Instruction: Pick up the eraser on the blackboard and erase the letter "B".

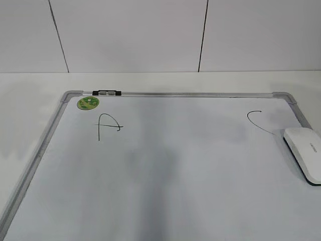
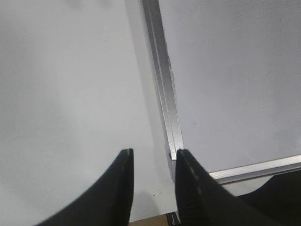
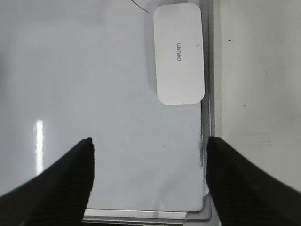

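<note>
The blackboard [image 1: 200, 175] lies flat on the table, with a silver frame. The white eraser [image 1: 303, 153] rests on its right edge, next to the curved "C" stroke [image 1: 258, 120]. A black "A" [image 1: 108, 126] is at the board's far left. No letter "B" shows in any view; the board's middle is bare with a faint grey shade. My right gripper [image 3: 149, 146] is open and empty above the board's near right corner, with the eraser [image 3: 179, 54] ahead of it. My left gripper [image 2: 153, 157] is open and empty over the board's frame [image 2: 164, 94] at a near corner.
A round green sticker [image 1: 88, 103] and a small black-and-silver clip [image 1: 107, 92] sit at the board's far left corner. White table [image 1: 30, 95] surrounds the board; a white panelled wall [image 1: 150, 35] stands behind. Neither arm shows in the exterior view.
</note>
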Motion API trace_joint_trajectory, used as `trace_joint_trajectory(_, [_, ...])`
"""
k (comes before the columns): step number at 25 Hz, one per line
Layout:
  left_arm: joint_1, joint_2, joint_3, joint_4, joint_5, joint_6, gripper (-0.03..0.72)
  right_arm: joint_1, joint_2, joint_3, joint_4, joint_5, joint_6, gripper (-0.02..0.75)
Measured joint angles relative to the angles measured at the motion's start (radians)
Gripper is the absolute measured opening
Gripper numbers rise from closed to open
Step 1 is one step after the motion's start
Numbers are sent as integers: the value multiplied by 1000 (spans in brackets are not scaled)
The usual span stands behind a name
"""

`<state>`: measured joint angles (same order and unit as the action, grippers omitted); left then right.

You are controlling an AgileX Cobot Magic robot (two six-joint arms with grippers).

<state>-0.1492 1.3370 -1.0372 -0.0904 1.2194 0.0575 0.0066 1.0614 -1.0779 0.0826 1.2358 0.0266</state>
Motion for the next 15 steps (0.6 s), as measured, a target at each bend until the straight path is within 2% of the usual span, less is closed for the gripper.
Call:
trace_joint_trajectory(8, [0, -420, 178, 3, 10, 0, 237, 0, -361, 117, -2, 19, -40, 572])
trace_joint_trajectory(15, [0, -826, 271, 3, 32, 0, 236, 0, -655, 246, -4, 27, -44, 572])
